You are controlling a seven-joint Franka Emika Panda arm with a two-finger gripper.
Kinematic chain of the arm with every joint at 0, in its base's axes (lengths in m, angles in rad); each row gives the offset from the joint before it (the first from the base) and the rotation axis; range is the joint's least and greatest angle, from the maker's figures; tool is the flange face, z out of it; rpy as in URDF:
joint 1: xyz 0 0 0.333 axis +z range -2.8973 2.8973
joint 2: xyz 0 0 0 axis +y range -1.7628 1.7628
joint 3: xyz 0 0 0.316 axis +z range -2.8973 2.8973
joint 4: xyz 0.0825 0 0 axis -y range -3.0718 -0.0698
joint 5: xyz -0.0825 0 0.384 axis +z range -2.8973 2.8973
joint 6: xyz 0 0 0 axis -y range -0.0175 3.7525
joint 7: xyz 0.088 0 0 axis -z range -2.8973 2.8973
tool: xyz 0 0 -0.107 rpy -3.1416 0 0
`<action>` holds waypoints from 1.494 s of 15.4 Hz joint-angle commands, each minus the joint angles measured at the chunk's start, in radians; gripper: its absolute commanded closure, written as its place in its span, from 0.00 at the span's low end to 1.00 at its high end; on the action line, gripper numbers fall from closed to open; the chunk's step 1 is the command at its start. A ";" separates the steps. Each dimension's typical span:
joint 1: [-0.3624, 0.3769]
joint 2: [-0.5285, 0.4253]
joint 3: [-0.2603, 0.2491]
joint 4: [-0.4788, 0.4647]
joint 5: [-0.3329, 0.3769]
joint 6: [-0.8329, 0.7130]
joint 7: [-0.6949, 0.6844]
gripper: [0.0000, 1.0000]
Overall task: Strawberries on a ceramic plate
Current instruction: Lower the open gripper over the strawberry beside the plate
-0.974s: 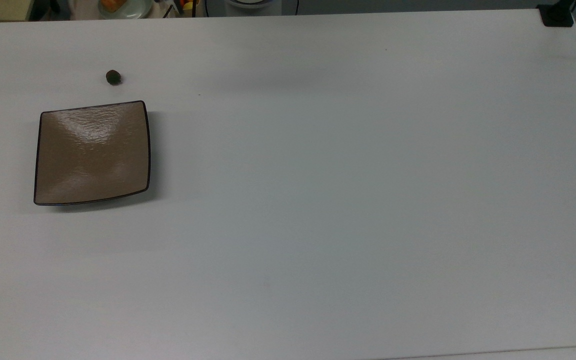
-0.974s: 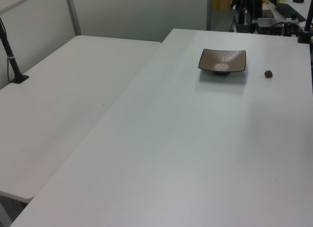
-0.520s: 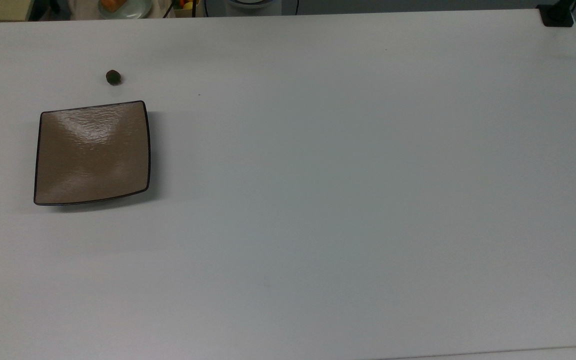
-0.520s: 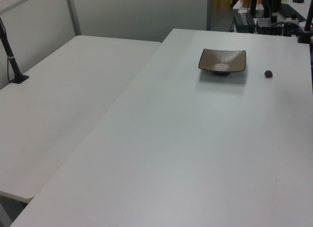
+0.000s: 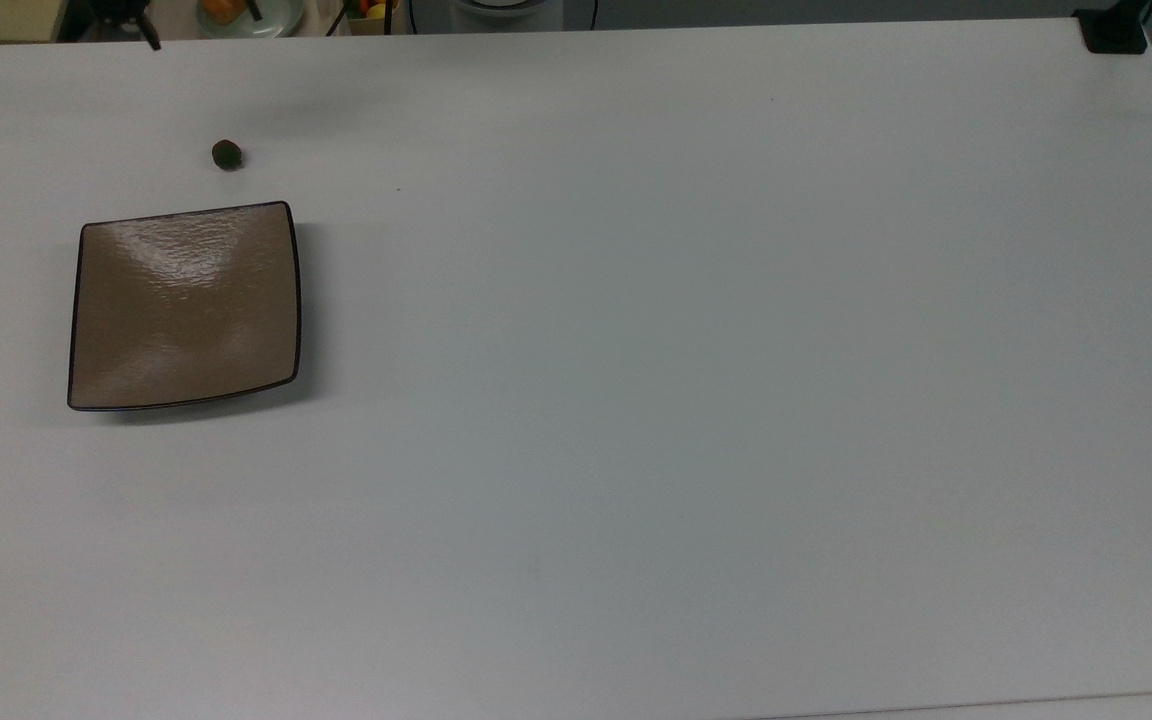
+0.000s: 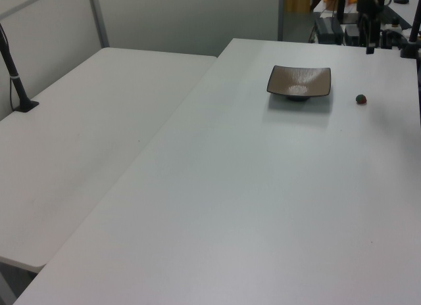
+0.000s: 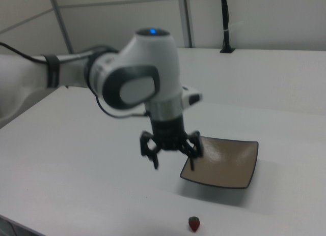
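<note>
The strawberry, tiny and dark, lies on the white table just beyond the plate's far right corner in the top view. It also shows as strawberry and strawberry. The ceramic plate is square, glossy tan with a dark rim, and bare; it shows again as plate and plate. My gripper hangs open and empty above the table, in front of the plate's left edge in the right view, up and left of the berry. One fingertip crosses the table's far edge; the gripper hangs beyond the berry.
A second white table adjoins on the left view's left, with a black post clamped to it. A black clamp sits at the top view's top right corner. Clutter lies behind the far edge.
The gripper has come into the top and left views at the table's far edge, toward the strawberry. The plate and the strawberry have not moved.
</note>
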State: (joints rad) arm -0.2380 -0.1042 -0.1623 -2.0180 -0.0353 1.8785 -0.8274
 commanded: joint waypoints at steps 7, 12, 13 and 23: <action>-0.030 0.147 -0.056 -0.165 -0.096 0.312 -0.139 0.00; -0.029 0.199 -0.056 -0.249 -0.117 0.475 -0.139 0.00; -0.029 0.211 -0.056 -0.249 -0.117 0.476 -0.139 0.01; -0.015 0.222 -0.046 -0.245 -0.117 0.473 -0.139 0.45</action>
State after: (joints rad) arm -0.2596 0.1348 -0.2123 -2.2503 -0.1391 2.3332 -0.9541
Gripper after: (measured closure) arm 0.458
